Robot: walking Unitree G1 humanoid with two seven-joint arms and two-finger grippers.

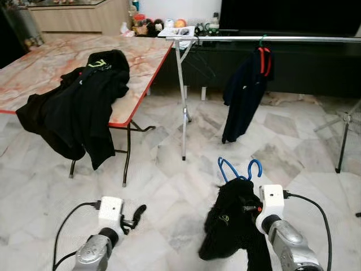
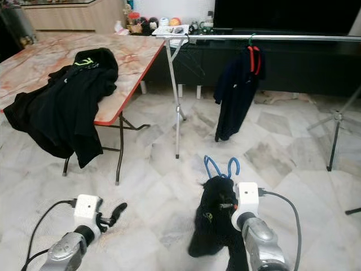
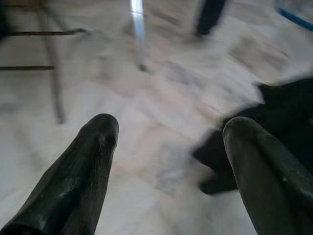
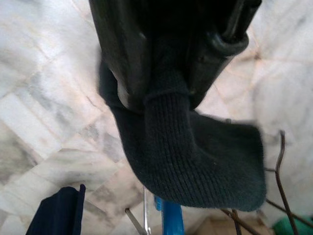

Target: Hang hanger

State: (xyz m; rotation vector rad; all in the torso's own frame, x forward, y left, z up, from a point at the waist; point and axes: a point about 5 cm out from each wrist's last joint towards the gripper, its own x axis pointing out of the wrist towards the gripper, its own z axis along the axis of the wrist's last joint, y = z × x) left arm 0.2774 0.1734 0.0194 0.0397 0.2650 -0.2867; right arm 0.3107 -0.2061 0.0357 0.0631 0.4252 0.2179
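A long horizontal silver clothes rail (image 1: 293, 38) on thin metal legs is the landmark, crossing the far side of the pale marble floor (image 1: 169, 164). To its left stands a folding table with a pink marble-pattern top and red edge (image 1: 51, 62), and a heap of black clothes with a yellow-green logo (image 1: 79, 101) spills over the table's near edge, probably waiting its turn. A dark navy garment on a red hanger with a green hook (image 1: 245, 93) already hangs from the rail, showing where the load belongs.

Well short of the rail, low and near the camera, the right gripper (image 4: 171, 63) is clamped on the ribbed collar of a black knitted garment on a blue plastic hanger (image 1: 240, 169). Holding it at the neck likely keeps the blue hook free above the cloth, ready to go over the rail. The garment sags below the fingers, so its lower part and one of the hanger's shoulders are hidden.

The left gripper (image 3: 166, 147) is on the table side of the rail, low over the floor, with its black fingers (image 3: 83, 166) spread apart and holding nothing. Its wrist view is blurred, so the table legs and rail pole there are only smeared shapes.
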